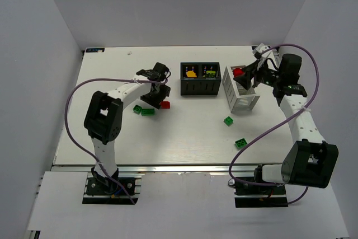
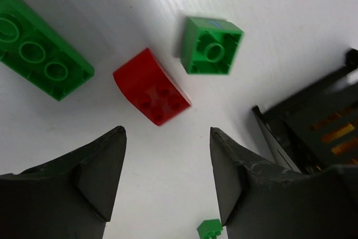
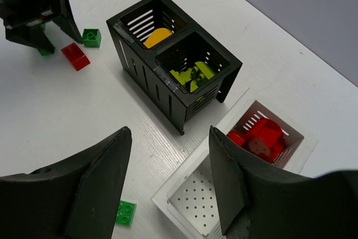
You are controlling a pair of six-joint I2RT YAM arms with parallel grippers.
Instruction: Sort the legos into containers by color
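My left gripper [image 2: 168, 131] is open and empty, just above the table, with a red rounded brick [image 2: 152, 86] lying just beyond its fingertips. A square green brick [image 2: 211, 46] and a long green brick [image 2: 39, 48] lie beside the red one. In the top view the left gripper [image 1: 154, 100] is left of the black box [image 1: 199, 78]. My right gripper [image 3: 169, 132] is open and empty, above the white basket [image 3: 168, 194]. The basket's far compartment holds red bricks [image 3: 263, 138]. The black box [image 3: 173, 82] holds an orange-yellow brick [image 3: 156, 36] and lime bricks [image 3: 193, 75].
Two green bricks [image 1: 228, 120] [image 1: 241, 143] lie on the table in front of the basket [image 1: 240, 102]. The basket's near compartment shows a bare perforated floor. A small green brick [image 2: 210, 229] shows between the left fingers. The black box's corner [image 2: 319, 127] is close on the left gripper's right.
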